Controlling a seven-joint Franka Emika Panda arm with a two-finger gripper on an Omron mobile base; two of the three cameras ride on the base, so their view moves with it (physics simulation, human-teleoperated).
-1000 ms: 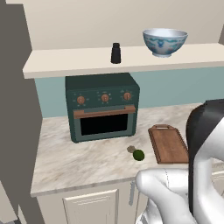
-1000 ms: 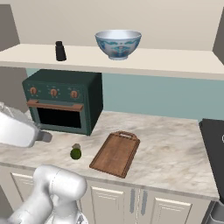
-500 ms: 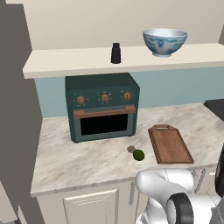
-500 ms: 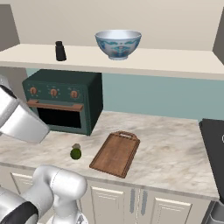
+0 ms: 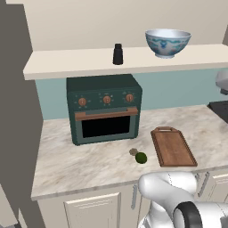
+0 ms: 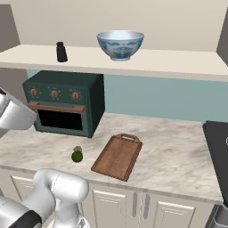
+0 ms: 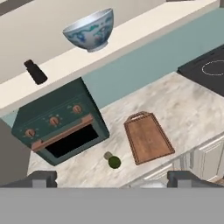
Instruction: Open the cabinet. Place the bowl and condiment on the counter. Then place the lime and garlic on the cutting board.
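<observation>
The bowl and the condiment are seen standing apart on a pale shelf above a dark green oven. On the counter, the lime lies touching the garlic, just beside the bare cutting board. In the hand view, the gripper is held well back from the counter, jaws spread wide and nothing grasped.

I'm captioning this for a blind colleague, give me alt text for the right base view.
A blue-patterned white bowl and a small black shaker stand on a cream shelf above a dark green toaster oven. On the marble counter below, a lime and garlic bulb sit left of an empty wooden cutting board.
</observation>
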